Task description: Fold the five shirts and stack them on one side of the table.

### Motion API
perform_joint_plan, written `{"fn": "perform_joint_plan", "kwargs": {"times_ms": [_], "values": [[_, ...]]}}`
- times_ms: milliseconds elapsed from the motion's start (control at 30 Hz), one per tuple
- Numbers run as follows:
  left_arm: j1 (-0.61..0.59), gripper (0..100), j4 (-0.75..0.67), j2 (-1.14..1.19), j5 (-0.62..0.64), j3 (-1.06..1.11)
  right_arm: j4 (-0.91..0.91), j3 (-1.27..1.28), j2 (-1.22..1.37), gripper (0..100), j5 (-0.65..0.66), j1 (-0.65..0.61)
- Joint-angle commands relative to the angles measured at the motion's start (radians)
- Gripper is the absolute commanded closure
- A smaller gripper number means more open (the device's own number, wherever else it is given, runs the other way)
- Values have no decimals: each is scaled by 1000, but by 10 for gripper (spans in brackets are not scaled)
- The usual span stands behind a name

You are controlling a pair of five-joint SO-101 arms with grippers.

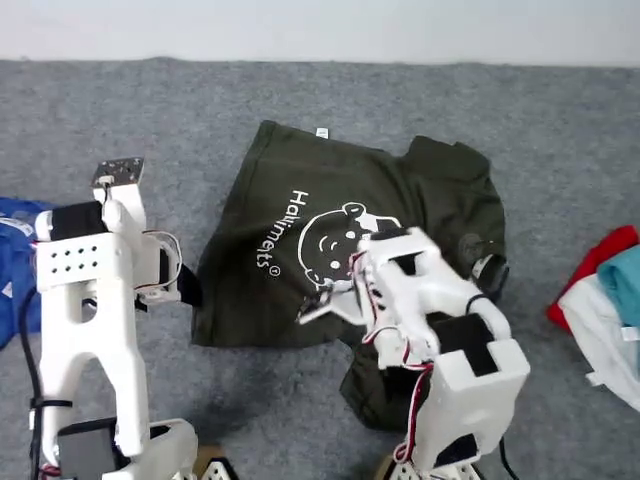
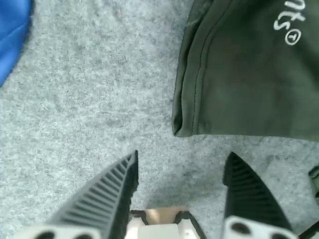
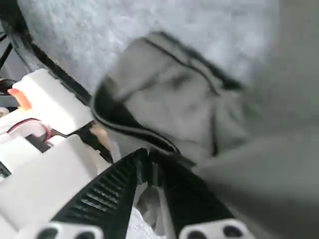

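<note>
Your dark green shirt (image 1: pixel 340 240) lies spread in the middle of the grey tabletop (image 1: pixel 560 130), print side up, with its near edge bunched under the right arm. Your left hand (image 2: pixel 182 164) is open, its ribbed fingers (image 2: pixel 119 186) wide apart over bare tabletop just beside the shirt's lower corner, not touching it. Your right hand (image 3: pixel 152 157) has its fingers pressed together on a fold of the dark green shirt's hem, though this view is blurred. A blue shirt (image 1: pixel 15 260) sits at the left edge, and a pile of red, teal and white shirts (image 1: pixel 600 290) at the right edge.
</note>
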Motion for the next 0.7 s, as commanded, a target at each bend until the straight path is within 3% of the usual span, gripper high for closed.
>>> {"fn": "perform_joint_plan", "kwargs": {"times_ms": [0, 467, 567, 667], "values": [[52, 739, 25, -31, -71, 31, 53, -80, -16, 990, 14, 65], [114, 735, 25, -28, -585, 157, 173, -293, -16, 990, 14, 179], [149, 735, -20, -28, -597, 209, 226, -373, -16, 990, 6, 177], [150, 739, -180, -26, -516, 225, 229, -425, -16, 990, -35, 180]]}}
